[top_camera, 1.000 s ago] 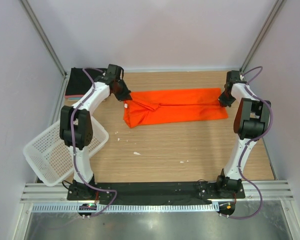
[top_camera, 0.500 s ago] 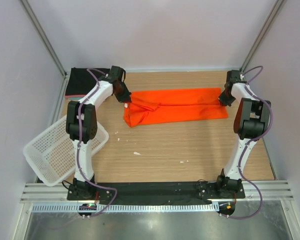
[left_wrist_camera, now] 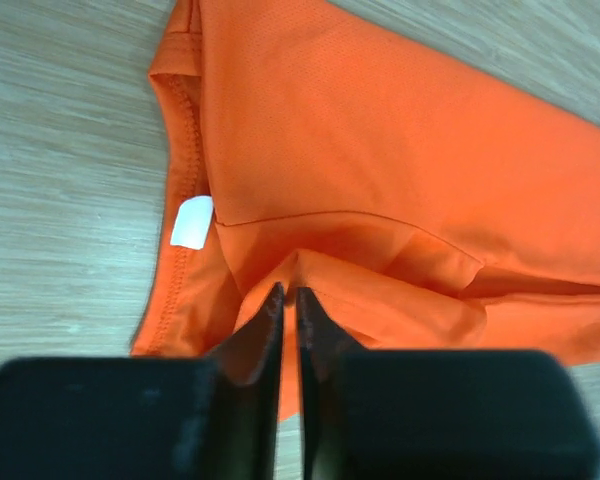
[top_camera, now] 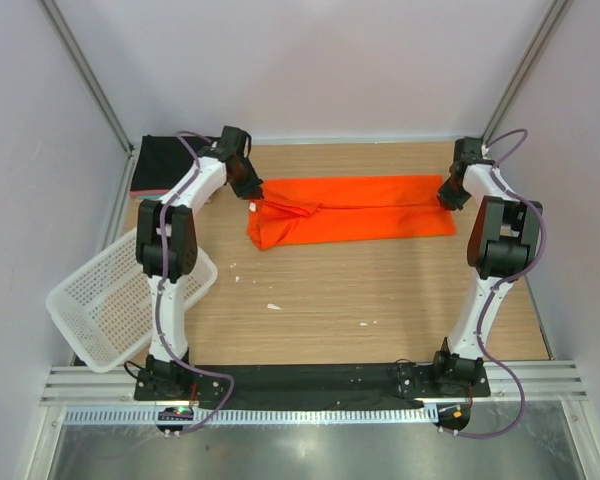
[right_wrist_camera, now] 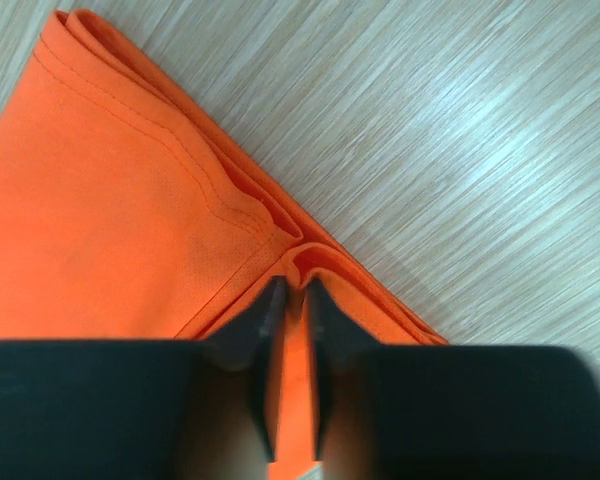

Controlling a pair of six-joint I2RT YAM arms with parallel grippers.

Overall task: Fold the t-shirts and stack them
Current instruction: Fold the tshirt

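Observation:
The orange-red t-shirt [top_camera: 350, 210] lies folded into a long strip across the far half of the table. My left gripper [top_camera: 252, 198] is at its left end. In the left wrist view that gripper [left_wrist_camera: 288, 290] is shut, pinching a raised ridge of the orange cloth [left_wrist_camera: 380, 150] near the collar and its white label. My right gripper [top_camera: 446, 200] is at the strip's right end. In the right wrist view its jaws [right_wrist_camera: 290, 283] stand almost together with a small pleat of the layered hem [right_wrist_camera: 110, 220] between the tips. A folded black t-shirt [top_camera: 165, 165] sits at the far left corner.
A white mesh basket [top_camera: 100, 300] hangs tilted over the table's left edge beside the left arm. A pink edge shows under the black t-shirt. Small white scraps [top_camera: 273, 306] lie on the wood in front of the strip. Frame posts stand at both far corners.
The left arm has swung its elbow inward and lowered its gripper a little at the shirt's left end. The right arm has barely moved, and its jaws have parted slightly.

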